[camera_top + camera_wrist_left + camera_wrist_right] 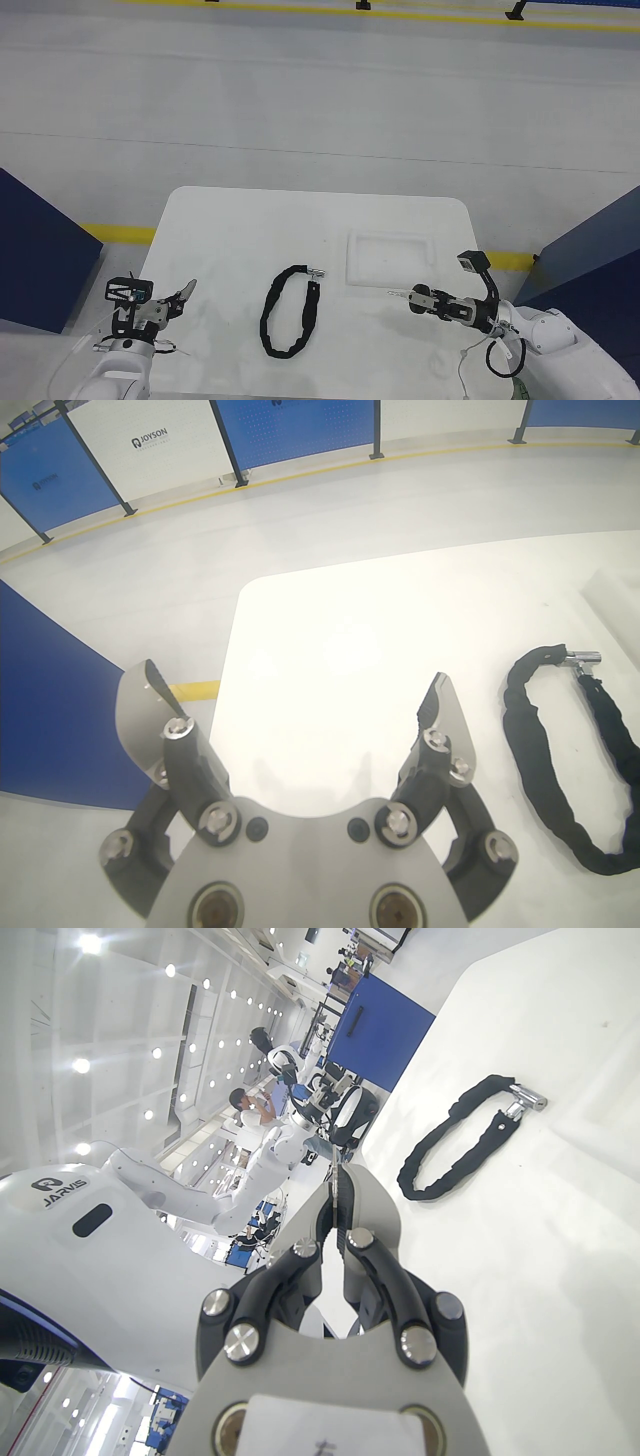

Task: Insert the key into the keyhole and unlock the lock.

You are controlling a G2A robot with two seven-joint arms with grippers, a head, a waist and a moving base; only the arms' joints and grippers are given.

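Black fabric-sleeved chain lock lies mid-table, silver lock cylinder at its far end (keyhole itself too small to make out). Right gripper clamped on key, blade pointing toward lock, well apart from it. Left gripper fingers spread wide, holding nothing, near table's left edge. Step in hand, likely: carry key to cylinder. Line blade along cylinder axis before advancing. Loose cylinder may slide, so left gripper should pin it. Turn only once key is seated.
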